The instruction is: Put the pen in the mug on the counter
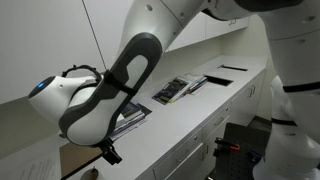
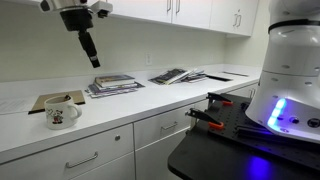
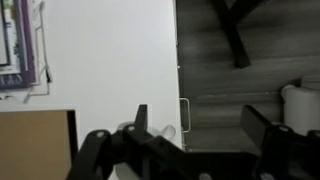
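On the white counter (image 2: 150, 104), L to R in an exterior view: 1 brown board (image 2: 33, 103) w/ 1 white mug (image 2: 60, 113) at its near edge. Then come 2 piles of books, a stacked one (image 2: 112, 86) and, further along, a spread one (image 2: 172, 75). Above the board, well clear of the mug, hangs 1 gripper (image 2: 94, 58), dark and tilted. At far right is 1 white robot base (image 2: 290, 70), cut off by the frame.

In the wrist view 1 thin dark sliver, the gripper's left finger, stands upright. The fingers are apart. The mug's inside is partly visible. In an exterior view the arm (image 1: 110, 90) fills the front and hides part of the counter.
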Available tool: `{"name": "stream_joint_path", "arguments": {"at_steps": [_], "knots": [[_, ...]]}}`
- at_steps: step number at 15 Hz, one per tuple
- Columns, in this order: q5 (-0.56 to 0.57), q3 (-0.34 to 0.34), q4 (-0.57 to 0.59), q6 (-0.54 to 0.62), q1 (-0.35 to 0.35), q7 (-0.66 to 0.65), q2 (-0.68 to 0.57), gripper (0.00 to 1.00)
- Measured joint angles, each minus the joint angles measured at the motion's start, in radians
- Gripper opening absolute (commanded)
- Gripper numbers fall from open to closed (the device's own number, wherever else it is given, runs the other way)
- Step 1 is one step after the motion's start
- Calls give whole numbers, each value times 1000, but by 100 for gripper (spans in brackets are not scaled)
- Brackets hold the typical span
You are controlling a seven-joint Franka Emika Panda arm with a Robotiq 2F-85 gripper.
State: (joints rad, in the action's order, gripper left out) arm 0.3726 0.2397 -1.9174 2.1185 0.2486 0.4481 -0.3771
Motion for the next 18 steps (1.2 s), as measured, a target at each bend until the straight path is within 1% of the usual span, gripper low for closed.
{"name": "stream_joint_path", "arguments": {"at_steps": [1, 2, 3, 4, 7, 9, 10, 11, 12, 13, 14, 15, 17, 18], "knots": [[0, 2, 25, 1, 0, 24, -30, 91], [0, 3, 57, 1, 0, 53, -66, 73], [0, 3, 94, 1, 0, 83, -106, 69], [0, 3, 135, 1, 0, 110, -147, 61], [3, 2, 266, -3, 1, 167, -269, 55], [15, 1, 347, -7, 10, 189, -341, 62], [28, 0, 384, -10, 18, 197, -371, 61], [44, 0, 418, -12, 30, 198, -397, 64], [59, -1, 450, -15, 43, 198, -418, 61], [73, -2, 479, -20, 56, 198, -437, 61], [84, -3, 506, -27, 68, 198, -453, 47], [91, -5, 532, -35, 79, 199, -469, 46], [95, -9, 583, -61, 95, 207, -501, 33], [95, -14, 607, -74, 101, 219, -516, 31]]}}
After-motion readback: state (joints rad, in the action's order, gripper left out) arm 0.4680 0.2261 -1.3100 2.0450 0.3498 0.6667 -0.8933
